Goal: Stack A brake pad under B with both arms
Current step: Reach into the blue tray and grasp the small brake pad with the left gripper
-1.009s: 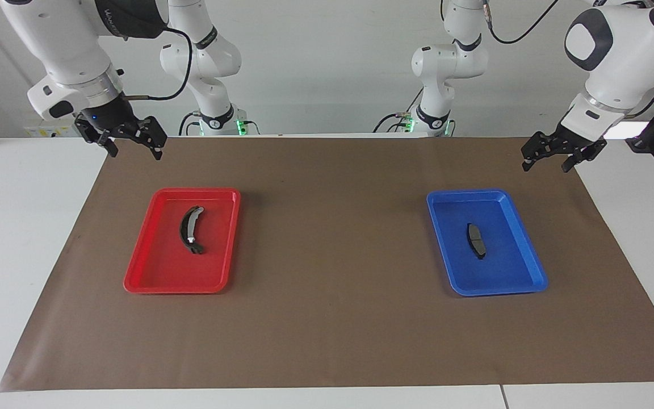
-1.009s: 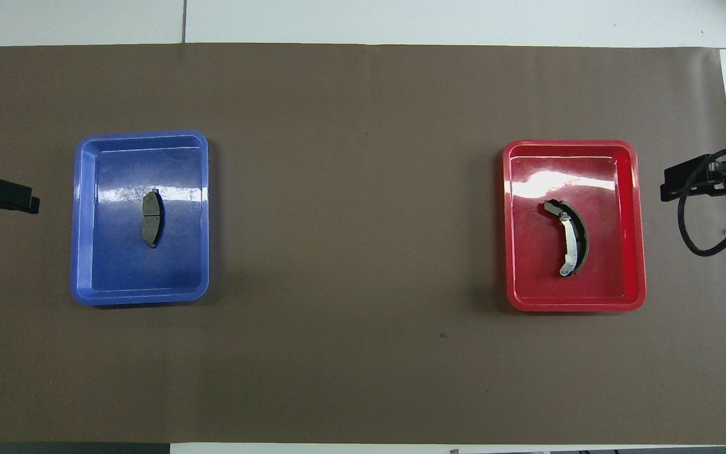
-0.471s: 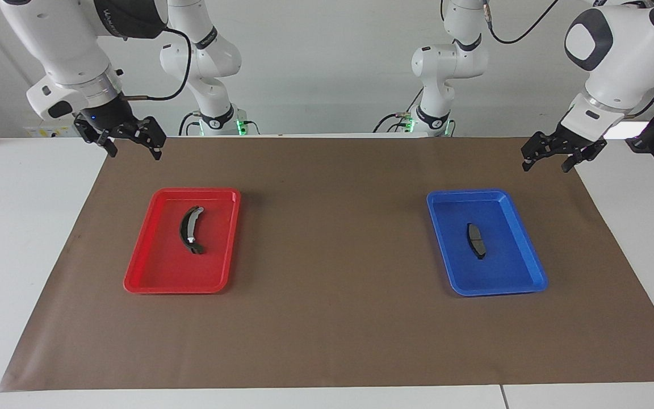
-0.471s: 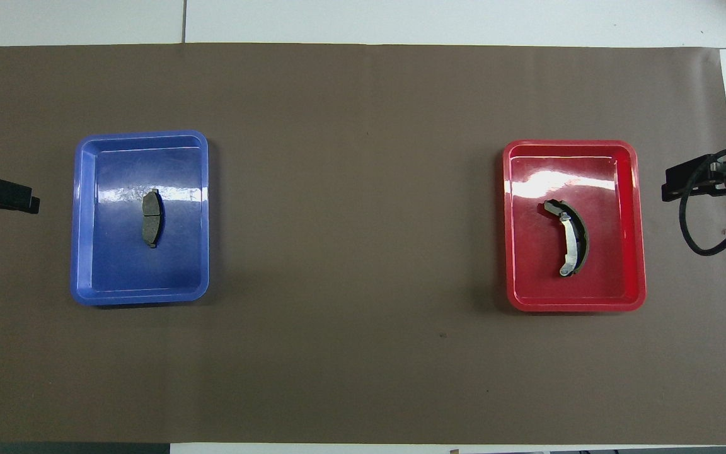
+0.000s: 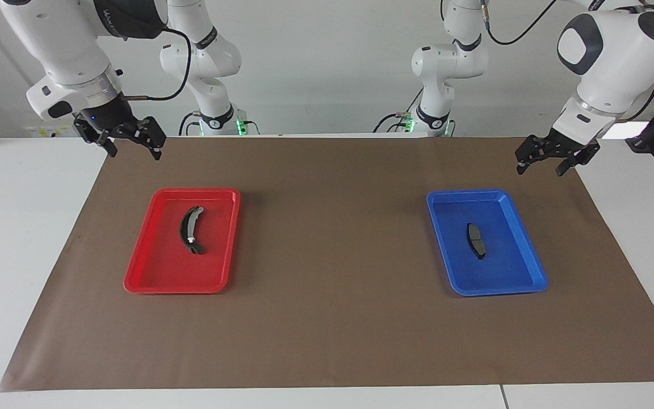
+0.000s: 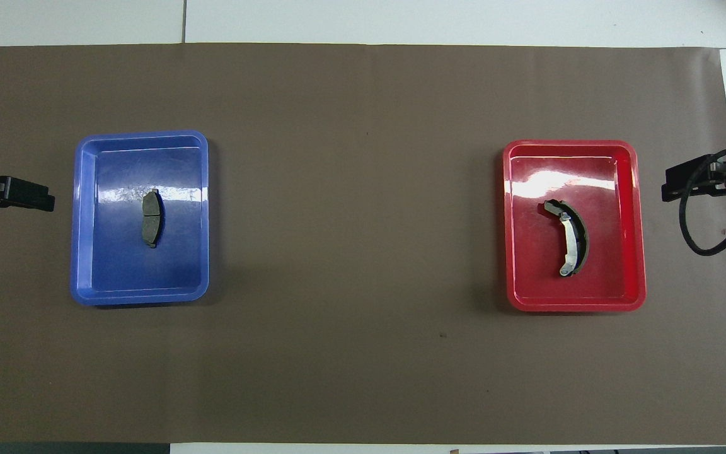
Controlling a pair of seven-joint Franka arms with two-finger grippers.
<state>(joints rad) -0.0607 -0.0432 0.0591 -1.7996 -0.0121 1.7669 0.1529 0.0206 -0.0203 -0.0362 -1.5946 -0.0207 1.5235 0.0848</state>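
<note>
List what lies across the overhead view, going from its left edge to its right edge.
Left gripper → blue tray holding the brake pad → bare brown paper → red tray holding the crescent brake shoe → right gripper.

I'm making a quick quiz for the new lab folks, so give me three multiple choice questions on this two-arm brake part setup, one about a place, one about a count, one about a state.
1. Where is the short brake pad?
A. in the blue tray
B. in the red tray
C. on the brown paper

2. How many trays are on the table?
A. one
B. two
C. three

3. What is the left gripper doing?
A. gripping the pad
B. touching a tray
C. hanging open, holding nothing

Answers:
1. A, it lies flat in the blue tray.
2. B, the blue tray and the red tray, which holds the curved brake shoe.
3. C, its fingers are spread above the paper.
</note>
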